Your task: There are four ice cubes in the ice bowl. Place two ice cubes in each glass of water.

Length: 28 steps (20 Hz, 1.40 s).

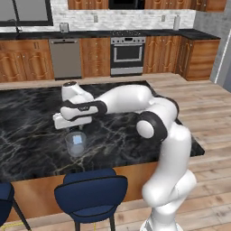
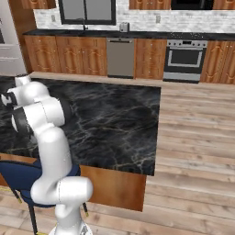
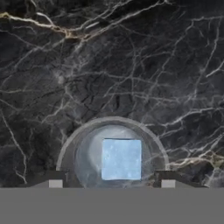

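My fingers (image 3: 112,183) hang straight over 1 glass of water (image 1: 76,143), a short clear cylinder with a faint blue-grey tint, standing on the black marble countertop (image 1: 27,135) with its pale veins. The 2 dark tips stand apart, 1 either side of the glass's round rim, and grip nothing. Inside the glass lies 1 ice cube (image 3: 121,159), a square, pale-blue translucent block with a mottled face.

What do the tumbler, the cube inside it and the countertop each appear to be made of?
Glass of water: apparently clear glass, see-through wall, faint blue-grey tint. Ice cube: seemingly ice, pale blue, translucent, mottled. Countertop: likely polished black marble, pale and golden veins.
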{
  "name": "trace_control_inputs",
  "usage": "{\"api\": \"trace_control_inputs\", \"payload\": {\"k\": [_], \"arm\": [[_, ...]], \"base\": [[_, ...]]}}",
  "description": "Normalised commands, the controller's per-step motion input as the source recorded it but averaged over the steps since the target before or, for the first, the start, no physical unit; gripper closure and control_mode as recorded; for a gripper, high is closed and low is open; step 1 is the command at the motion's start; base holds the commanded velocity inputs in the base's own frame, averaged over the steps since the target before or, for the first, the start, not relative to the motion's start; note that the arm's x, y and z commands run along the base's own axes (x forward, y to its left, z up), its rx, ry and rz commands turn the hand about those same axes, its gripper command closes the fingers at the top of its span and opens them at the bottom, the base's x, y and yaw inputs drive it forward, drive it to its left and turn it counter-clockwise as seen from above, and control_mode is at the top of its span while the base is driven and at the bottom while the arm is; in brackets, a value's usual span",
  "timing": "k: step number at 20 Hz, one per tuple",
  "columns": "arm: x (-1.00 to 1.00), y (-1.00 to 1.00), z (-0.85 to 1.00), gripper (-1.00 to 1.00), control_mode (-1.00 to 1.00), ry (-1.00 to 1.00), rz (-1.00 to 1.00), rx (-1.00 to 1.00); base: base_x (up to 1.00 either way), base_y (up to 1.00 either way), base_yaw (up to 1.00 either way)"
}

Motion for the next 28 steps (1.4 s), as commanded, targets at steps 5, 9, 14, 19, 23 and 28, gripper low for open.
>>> {"api": "trace_control_inputs", "payload": {"k": [5,9,14,19,23,28], "arm": [[-0.76,-0.55,0.66,-1.0,-1.0,0.0,-0.03,0.04],[-1.0,-1.0,0.0,-1.0,-1.0,-0.02,0.0,0.0],[-0.72,-0.71,0.0,-1.0,-1.0,-0.42,0.0,0.08],[-0.27,-0.07,0.0,-1.0,1.0,-0.01,0.0,0.01],[0.0,0.0,0.0,-1.0,1.0,0.0,0.0,0.0],[0.0,0.0,0.0,-1.0,1.0,0.0,0.0,0.0]], "base": [[0.0,0.0,0.0],[0.0,0.0,0.0],[0.0,0.0,0.0],[-0.6,-0.1,-0.02],[-0.93,0.88,-0.26],[-0.61,1.0,-0.29]]}}
